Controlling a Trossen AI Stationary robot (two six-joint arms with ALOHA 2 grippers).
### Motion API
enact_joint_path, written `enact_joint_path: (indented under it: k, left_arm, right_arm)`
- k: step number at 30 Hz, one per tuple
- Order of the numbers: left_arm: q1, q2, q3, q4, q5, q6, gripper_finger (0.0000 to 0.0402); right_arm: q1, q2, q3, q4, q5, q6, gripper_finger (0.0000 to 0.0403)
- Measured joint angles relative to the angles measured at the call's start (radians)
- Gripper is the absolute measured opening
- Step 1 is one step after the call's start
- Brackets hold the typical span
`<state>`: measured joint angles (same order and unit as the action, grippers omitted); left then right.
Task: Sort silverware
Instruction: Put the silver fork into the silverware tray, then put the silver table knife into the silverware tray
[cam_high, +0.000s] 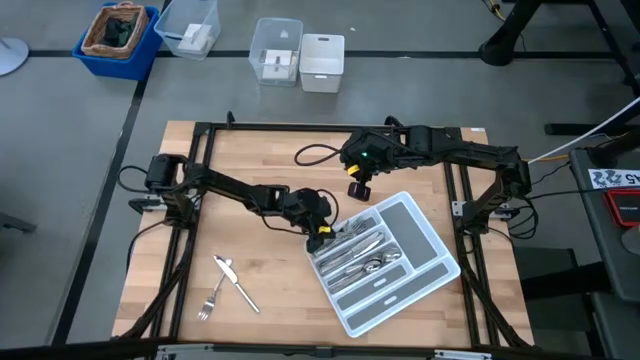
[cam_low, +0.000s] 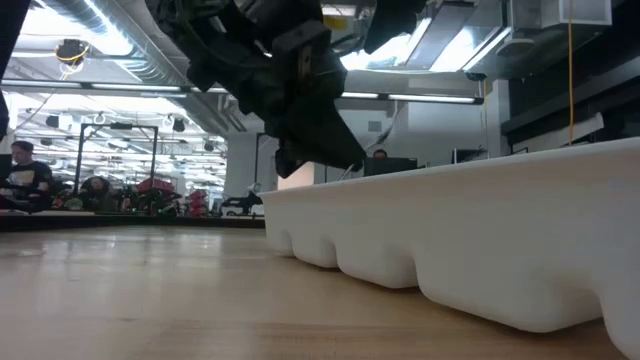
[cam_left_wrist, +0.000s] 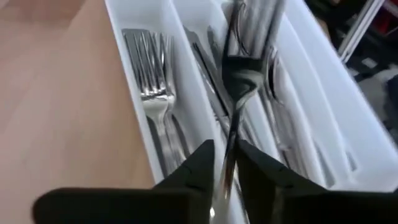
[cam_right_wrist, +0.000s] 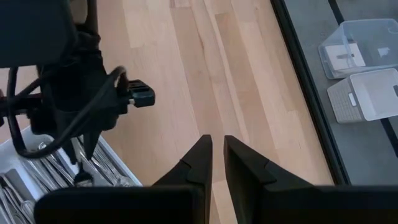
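Most of the slim shiny metal silverware (cam_high: 358, 258) already lies in the light grey compartmented plastic tray (cam_high: 432, 268) near the wooden surface's (cam_high: 270, 170) right edge, the left pincer (cam_left_wrist: 225, 163) loosely holds one fork (cam_left_wrist: 239, 74) over it, the right pincer (cam_right_wrist: 215, 155) waits nearly together, and one loose fork (cam_high: 210, 298) and knife (cam_high: 236, 283) remain near the front-left corner.
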<state>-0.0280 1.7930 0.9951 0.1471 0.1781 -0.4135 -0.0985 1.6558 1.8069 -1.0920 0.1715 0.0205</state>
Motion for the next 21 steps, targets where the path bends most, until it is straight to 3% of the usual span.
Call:
enact_joint_path:
  k: [10,17,21]
  left_arm:
    - [0.024,-0.001,0.000,-0.002,0.029,-0.173,0.0139]
    - [0.019,-0.001,0.000,0.006,0.037,-0.614,0.0147]
    - [0.026,-0.001,0.000,0.058,0.124,-0.770,0.0147]
  right_arm:
    - [0.000,0.000,0.000,0.000,0.000,0.000,0.0046]
    - [0.000,0.000,0.000,0.001,0.000,0.000,0.0046]
    - [0.000,0.000,0.000,0.001,0.000,0.000,0.0046]
